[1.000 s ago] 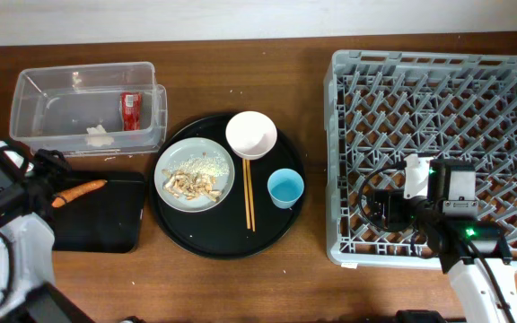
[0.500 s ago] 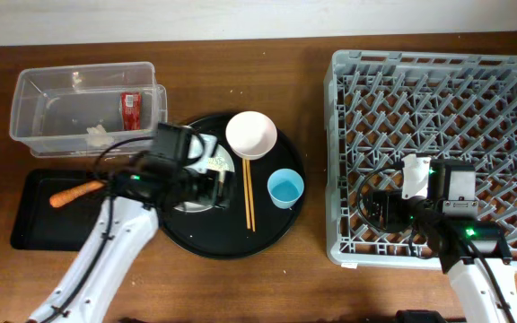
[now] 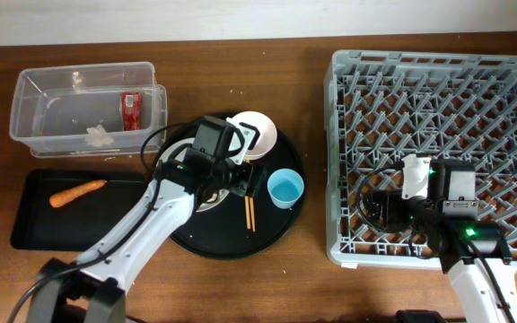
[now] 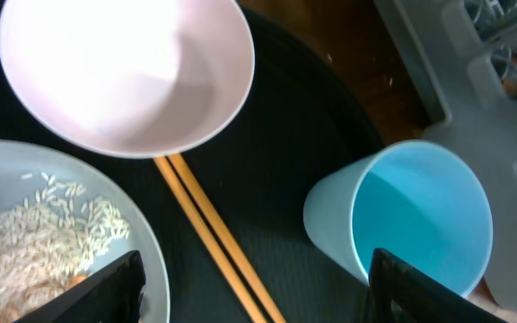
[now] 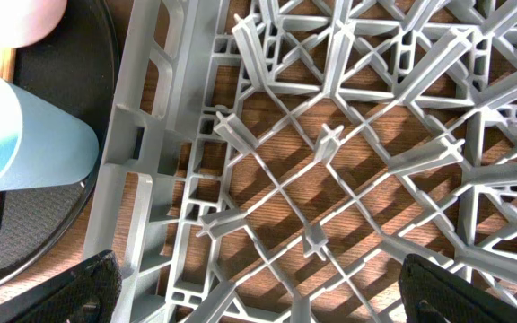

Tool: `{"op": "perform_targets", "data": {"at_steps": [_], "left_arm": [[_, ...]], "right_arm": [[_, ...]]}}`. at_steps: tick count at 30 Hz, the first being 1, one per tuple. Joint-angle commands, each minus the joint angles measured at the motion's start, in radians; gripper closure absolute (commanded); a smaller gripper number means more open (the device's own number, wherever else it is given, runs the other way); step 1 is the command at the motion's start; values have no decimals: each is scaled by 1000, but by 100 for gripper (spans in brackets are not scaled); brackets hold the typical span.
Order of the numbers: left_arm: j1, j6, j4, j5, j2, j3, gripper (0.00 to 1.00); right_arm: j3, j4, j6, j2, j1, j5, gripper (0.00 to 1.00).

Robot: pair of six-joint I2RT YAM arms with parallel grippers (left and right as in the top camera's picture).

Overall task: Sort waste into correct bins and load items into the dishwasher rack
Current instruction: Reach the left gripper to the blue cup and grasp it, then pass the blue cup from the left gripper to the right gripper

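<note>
— Chopsticks [image 4: 209,229] lie on the round black tray [image 4: 303,135], midway between the counter's side edges; why is the left gripper [image 4: 254,292] spread wide?
— To take the blue cup, I'd judge. The right gripper [image 5: 258,301] hangs open, empty, over the dishwasher rack [image 5: 151,135] by the right edge. Brown wooden counter [image 3: 312,269], pale wall [image 3: 240,18] behind

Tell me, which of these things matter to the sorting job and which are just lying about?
Job: red wrapper, tissue, carrot, plate with rice, bowl, cup, chopsticks, clear tub, shallow black tray, dishwasher rack.
Just there: round black tray, wooden table.
</note>
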Motion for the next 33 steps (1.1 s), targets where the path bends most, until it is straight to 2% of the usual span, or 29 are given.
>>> {"op": "perform_targets", "data": {"at_steps": [1,7,8,9,10,13,15,16,18,20,23,25,28,31,33], "left_arm": [[-35,11,69,2,77,12,21],[-123,4,112,0,198,25,21],[-123,2,112,0,198,25,28],[-123,0,115,0,198,25,57],[-123,0,116,0,198,25,71],[-116,-4,113,1,195,25,98],[-80,-73,106,27,180,25,100],[-53,-82,107,88,170,29,100],[23,-112,108,273,153,44,100],[173,-194,140,603,146,54,100],[307,-217,224,1052,146,54,100],[318,-217,255,1204,146,54,100],[295,-217,254,1270,146,54,100],[217,-217,269,1276,146,54,100],[154,-263,309,1243,146,54,100]], "right_arm": [[16,2,6,1,6,-9,2],[16,2,6,1,6,-9,2],[16,2,6,1,6,-9,2],[16,3,6,1,6,-9,2],[16,2,6,1,6,-9,2],[16,2,6,1,6,-9,2],[16,3,6,1,6,-9,2],[16,3,6,1,6,-9,2],[16,8,6,1,6,-11,2],[16,34,6,1,6,-94,2],[16,159,5,5,6,-442,2],[16,254,-6,28,6,-711,2],[16,351,-6,67,6,-944,2],[16,394,-6,105,6,-1022,2],[16,394,-6,118,6,-1033,2]]}}
